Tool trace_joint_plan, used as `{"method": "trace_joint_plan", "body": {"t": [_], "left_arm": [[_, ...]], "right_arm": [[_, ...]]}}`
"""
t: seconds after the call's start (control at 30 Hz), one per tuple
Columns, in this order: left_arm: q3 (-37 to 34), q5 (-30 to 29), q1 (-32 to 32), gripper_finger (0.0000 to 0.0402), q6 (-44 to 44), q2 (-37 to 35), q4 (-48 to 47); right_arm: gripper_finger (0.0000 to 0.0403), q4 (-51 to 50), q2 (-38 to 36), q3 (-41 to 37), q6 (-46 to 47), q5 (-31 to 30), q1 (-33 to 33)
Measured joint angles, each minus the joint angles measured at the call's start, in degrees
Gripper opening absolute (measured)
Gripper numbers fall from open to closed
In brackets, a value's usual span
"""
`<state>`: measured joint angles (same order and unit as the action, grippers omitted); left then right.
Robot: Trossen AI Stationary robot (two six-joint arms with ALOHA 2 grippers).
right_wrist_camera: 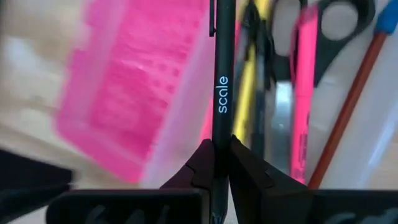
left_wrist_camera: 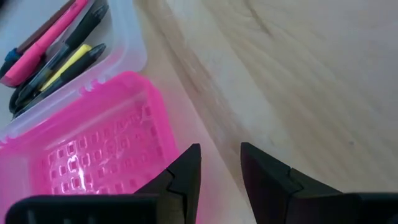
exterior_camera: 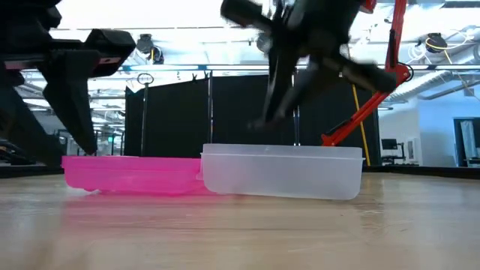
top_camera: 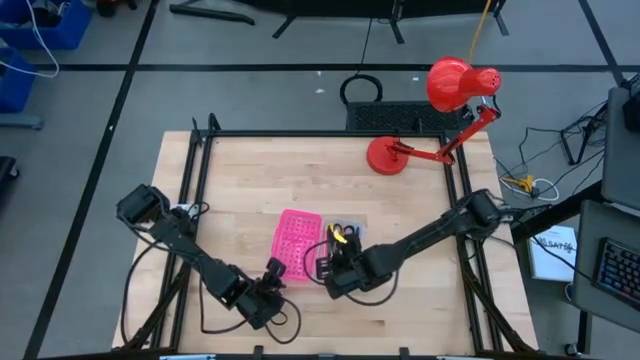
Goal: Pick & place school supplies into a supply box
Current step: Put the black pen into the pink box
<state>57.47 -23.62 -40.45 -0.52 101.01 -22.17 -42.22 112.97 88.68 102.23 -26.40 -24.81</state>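
Note:
The clear supply box stands near the table's middle, with its pink perforated lid half lying open to its left. Inside the box lie scissors, a pink pen, a yellow pencil and other pens. My right gripper is over the box's near end, shut on a black pen. My left gripper is open at the lid's near corner. My right gripper pinches the black pen between its two fingers, just behind the printed word on the barrel. The pen runs forward along the fingers, slanting down over the box's wall. Its rear end is hidden by the gripper. My left gripper has one finger at the pink lid's edge; whether it touches, I cannot tell.
A red desk lamp stands at the table's far right. Bare wood lies between the box and the far edge. Black frame rails run along the table's left and right sides.

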Motion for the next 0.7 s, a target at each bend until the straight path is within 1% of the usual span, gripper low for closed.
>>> {"method": "trace_joint_plan", "body": {"t": [0.13, 0.23, 0.37, 0.5, 0.57, 0.7], "left_arm": [[0.0, 0.0, -1.2, 0.012, -0.1, 0.0, 0.3], [0.0, 0.1, -1.8, 0.012, -0.2, 0.0, 1.9], [0.0, 1.7, -2.5, 0.012, -0.5, 0.0, 3.0], [0.0, 3.1, -3.1, 0.012, -2.1, 0.0, 2.8], [0.0, 3.2, -3.4, 0.012, -2.8, 0.0, 2.4], [0.0, 3.2, -3.9, 0.012, -2.5, 0.0, 2.3]], "right_arm": [[0.0019, 0.1, 3.3, 0.0, -1.2, 4.0, 1.4], [0.0019, 0.6, 4.8, 0.0, -3.3, 4.3, 2.4], [0.0019, 1.2, 6.0, -0.7, -4.1, 5.8, 3.6], [0.0022, 4.1, 5.9, -3.4, -4.8, 6.7, 4.2], [0.0041, 6.6, 5.6, -5.0, -5.4, 6.7, 4.2], [0.0094, 9.1, 5.7, -5.8, -6.8, 6.6, 4.2]]}}
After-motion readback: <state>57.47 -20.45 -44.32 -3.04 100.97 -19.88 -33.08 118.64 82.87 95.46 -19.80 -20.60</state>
